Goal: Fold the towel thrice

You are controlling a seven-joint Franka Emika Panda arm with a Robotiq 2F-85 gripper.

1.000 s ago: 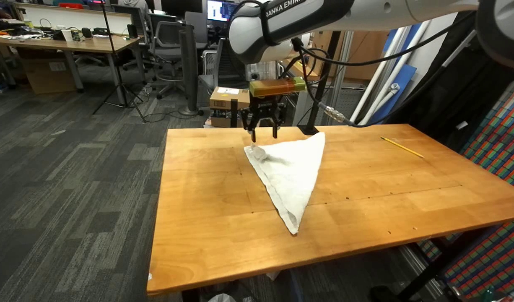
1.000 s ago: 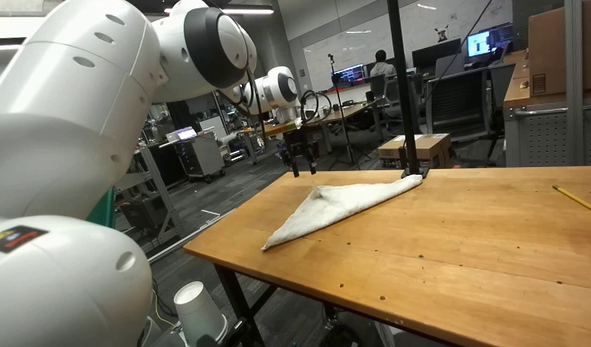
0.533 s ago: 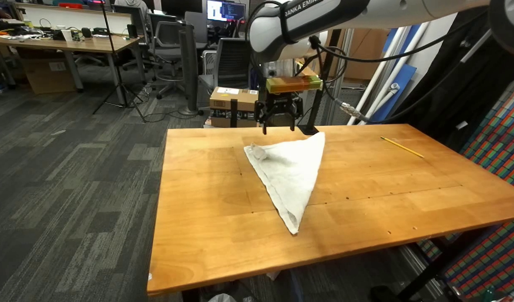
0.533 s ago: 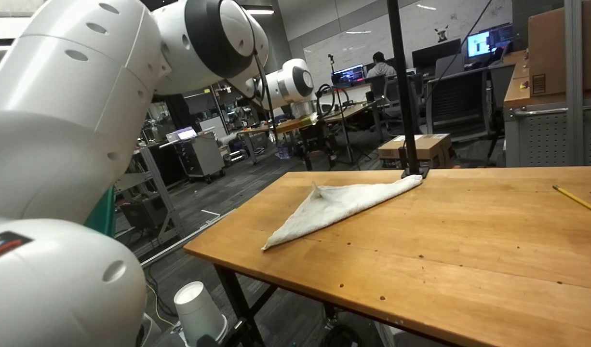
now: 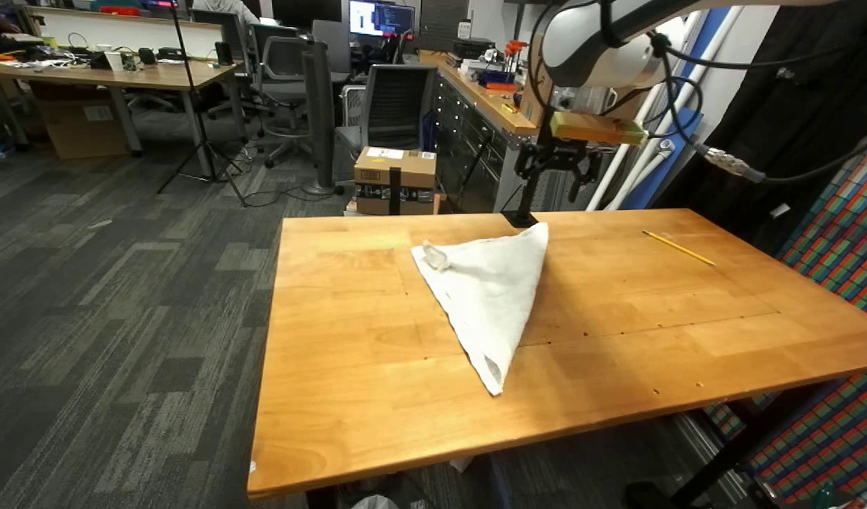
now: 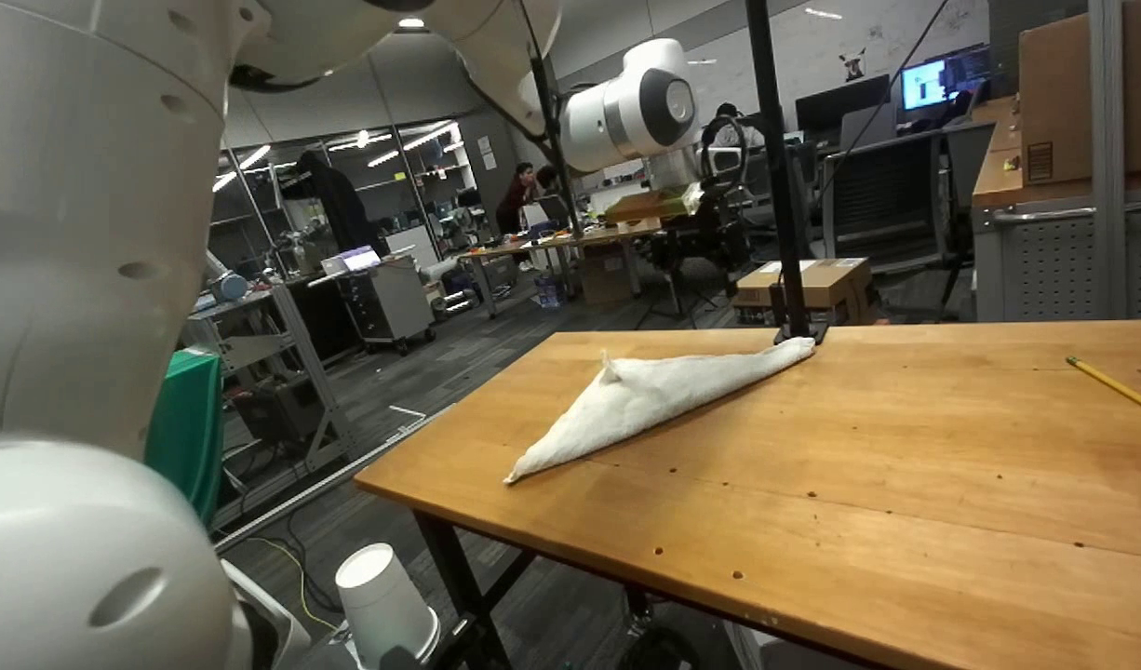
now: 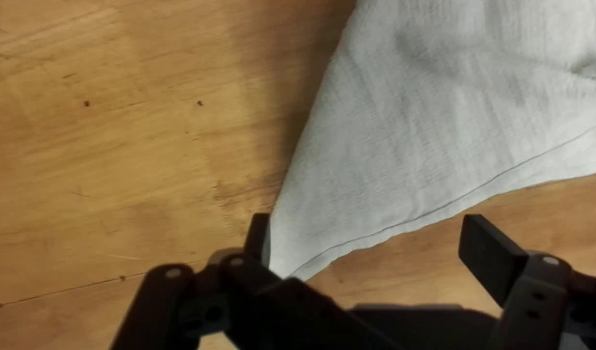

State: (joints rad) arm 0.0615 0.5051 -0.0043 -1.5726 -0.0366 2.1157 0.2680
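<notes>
A white towel, folded into a triangle, lies on the wooden table in both exterior views [image 5: 486, 293] [image 6: 659, 395]. One corner tip points toward the front of the table in an exterior view. A small bunched tuft [image 5: 437, 257] sticks up at its far left corner. In the wrist view the towel [image 7: 424, 131] fills the upper right, with a narrow corner running down between the fingers. My gripper [image 7: 368, 238] is open and empty. In both exterior views the gripper [image 5: 551, 196] [image 6: 704, 270] hangs well above the table, apart from the towel.
A yellow pencil [image 5: 679, 247] lies on the table [image 5: 348, 396] to the right of the towel. A black post [image 6: 783, 186] stands at the table's back edge, close to the towel's far corner. A cardboard box [image 5: 395, 177] stands beyond that edge.
My gripper has moved from above the towel's tufted corner to the right and upward in both exterior views, staying open. The towel has not moved.
</notes>
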